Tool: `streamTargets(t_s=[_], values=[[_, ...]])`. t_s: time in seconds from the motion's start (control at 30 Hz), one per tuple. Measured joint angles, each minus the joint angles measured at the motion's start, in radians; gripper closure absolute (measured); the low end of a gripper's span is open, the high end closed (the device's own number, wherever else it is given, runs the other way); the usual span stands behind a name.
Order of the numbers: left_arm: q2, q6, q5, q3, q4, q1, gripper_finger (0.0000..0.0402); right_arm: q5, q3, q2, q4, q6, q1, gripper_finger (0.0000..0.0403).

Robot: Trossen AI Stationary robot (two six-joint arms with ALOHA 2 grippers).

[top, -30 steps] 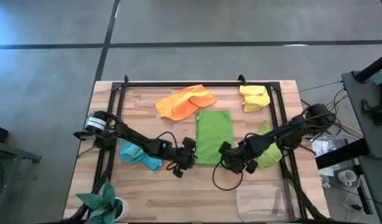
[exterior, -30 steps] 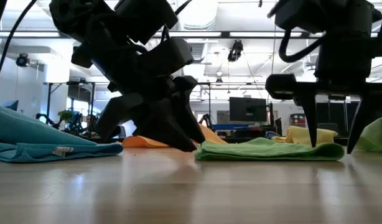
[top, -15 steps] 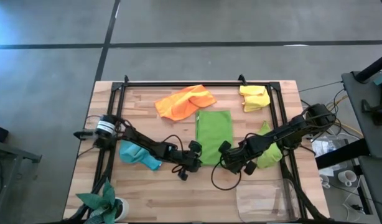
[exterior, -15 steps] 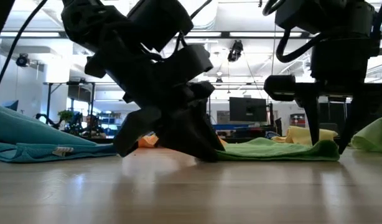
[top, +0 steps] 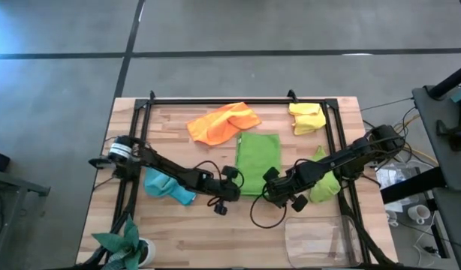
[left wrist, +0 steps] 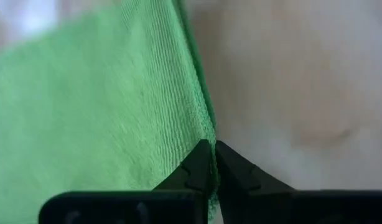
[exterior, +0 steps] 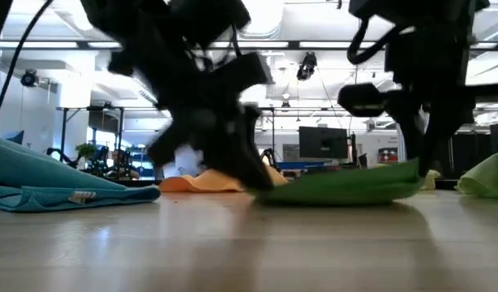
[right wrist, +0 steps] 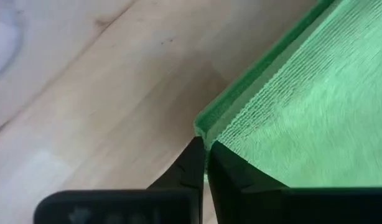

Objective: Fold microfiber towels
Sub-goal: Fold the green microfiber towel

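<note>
Left gripper (top: 232,185) and right gripper (top: 269,187) each pinch a near corner of the green microfibre towel (top: 258,159) at table centre; such shallow edge grips could slip, skewing the fold.

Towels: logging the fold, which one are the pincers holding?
The green towel mid-table, pinched at its near corners by left pincer and right pincer.

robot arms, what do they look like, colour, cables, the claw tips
Two slim black jointed arms. The left arm has a silver-white band near its base; a loose black cable loops under the right arm. Each claw, left claw and right claw, ends in dark, pointed wedge tips.
</note>
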Motion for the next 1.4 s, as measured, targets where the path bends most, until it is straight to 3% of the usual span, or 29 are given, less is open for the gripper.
streamTargets(t_s=[0.27, 0.47, 0.73, 0.9, 1.1, 1.4], values=[[-0.100, -0.097, 0.016, 0.052, -0.057, -0.046, 0.0401, -0.001, 0.162, 0.000, -0.241, 0.064, 0.005, 0.0394], [-0.126, -0.085, -0.068, 0.070, -0.124, -0.005, 0.0401, 0.045, 0.210, -0.002, -0.301, 0.079, -0.011, 0.0394], [-0.127, -0.075, -0.069, 0.031, -0.140, 0.111, 0.0401, 0.218, 0.140, -0.001, -0.241, 0.062, -0.113, 0.0394], [-0.144, -0.008, -0.057, 0.030, -0.158, 0.184, 0.0401, 0.322, 0.128, -0.001, -0.210, -0.042, -0.221, 0.0394], [-0.127, 0.017, 0.045, 0.028, -0.147, 0.283, 0.0401, 0.288, 0.100, 0.013, -0.045, -0.159, -0.375, 0.0394], [-0.051, 0.050, 0.062, 0.026, -0.098, 0.353, 0.0402, 0.266, 0.068, 0.083, 0.005, -0.215, -0.489, 0.0394]])
